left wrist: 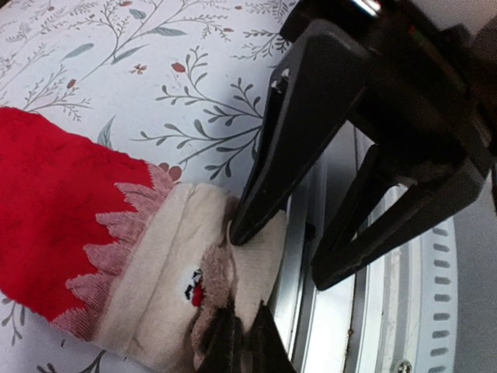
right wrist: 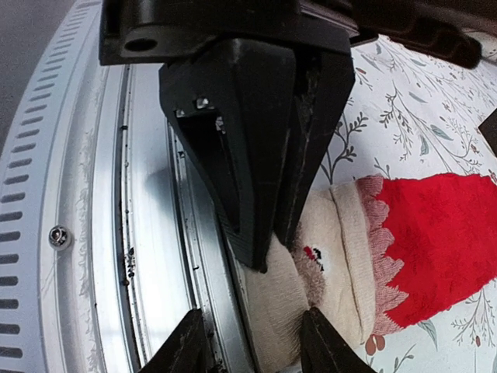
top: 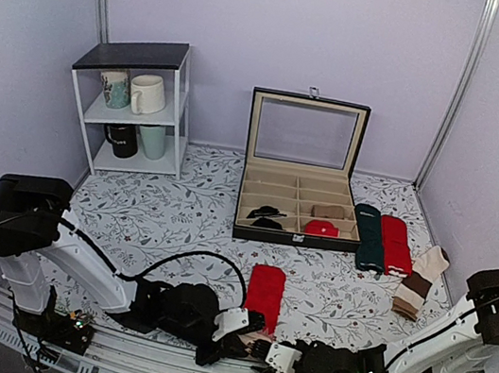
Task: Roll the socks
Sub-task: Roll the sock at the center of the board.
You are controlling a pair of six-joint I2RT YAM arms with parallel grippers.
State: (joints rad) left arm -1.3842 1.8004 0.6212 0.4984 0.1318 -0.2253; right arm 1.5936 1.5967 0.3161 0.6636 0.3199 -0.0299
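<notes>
Left claw [left wrist: 242, 336] clenches the beige knit end of the socks [left wrist: 70, 210]; right claw [right wrist: 256, 346] gapes astride.

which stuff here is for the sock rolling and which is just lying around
For the job: red socks, left gripper, right gripper.
Lying about: green sock, plain red sock, brown-beige socks, compartment case, shelf of mugs.

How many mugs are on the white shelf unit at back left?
4. A patterned mug and a white mug on the middle shelf; a black mug and a pale green mug on the bottom shelf. None seems hidden.
</notes>
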